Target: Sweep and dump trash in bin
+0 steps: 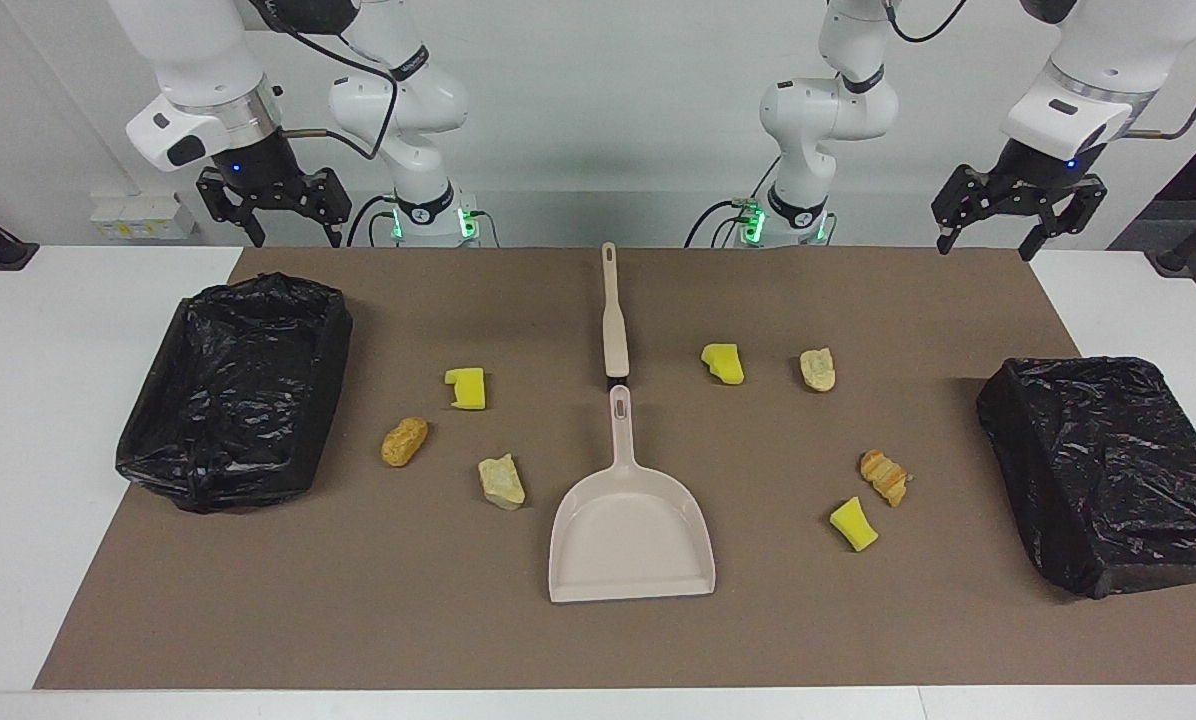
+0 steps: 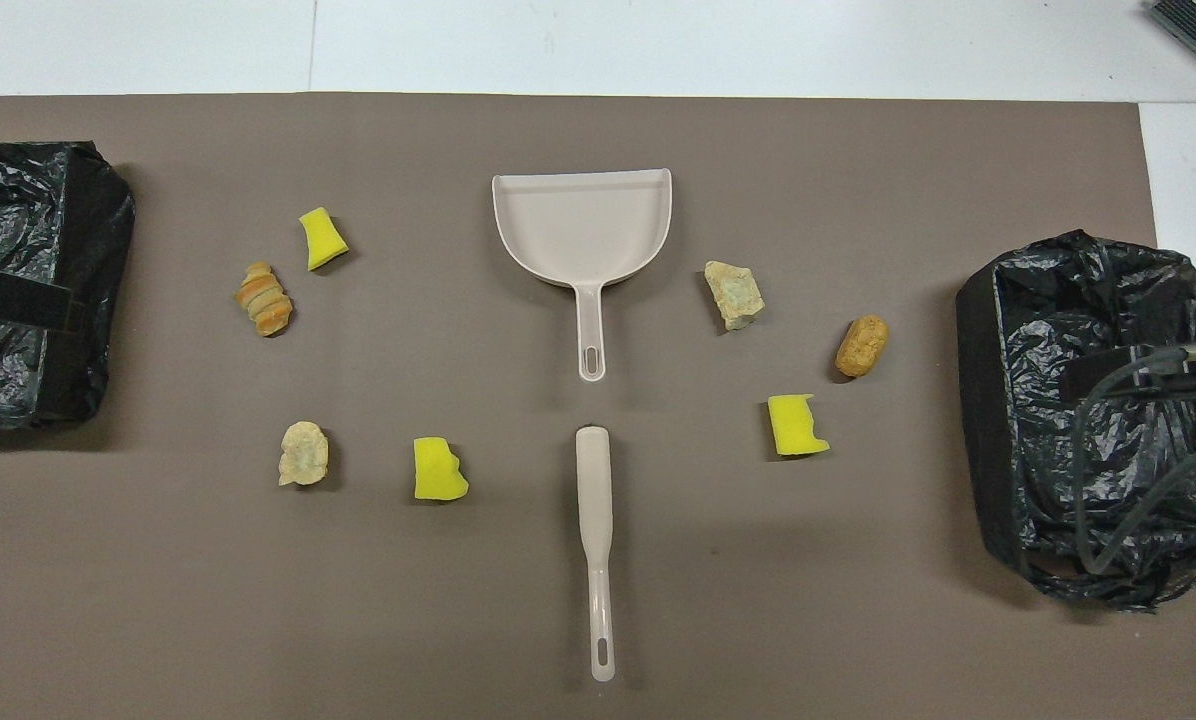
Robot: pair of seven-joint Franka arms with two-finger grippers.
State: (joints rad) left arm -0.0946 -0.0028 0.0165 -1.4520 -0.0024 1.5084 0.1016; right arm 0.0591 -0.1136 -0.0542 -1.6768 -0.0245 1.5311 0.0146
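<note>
Both arms wait raised above the tabletop (image 1: 78, 330): the left end effector (image 1: 1020, 235) and the right end effector (image 1: 273, 212) hang with fingers spread, grasping nothing. Seven scraps of trash lie on the brown mat (image 1: 598, 640), four toward the left arm's end (e.g. a yellow sponge chunk (image 1: 723, 363)) and three toward the right arm's end (e.g. a tan lump (image 1: 404, 441)), none touching another. Between the groups lie the dustpan (image 1: 630, 530) and, nearer the robots, what appears to be the brush (image 1: 613, 312); a black-lined bin (image 1: 238, 390) stands at the right arm's end, another bin (image 1: 1113, 470) at the left arm's end.
</note>
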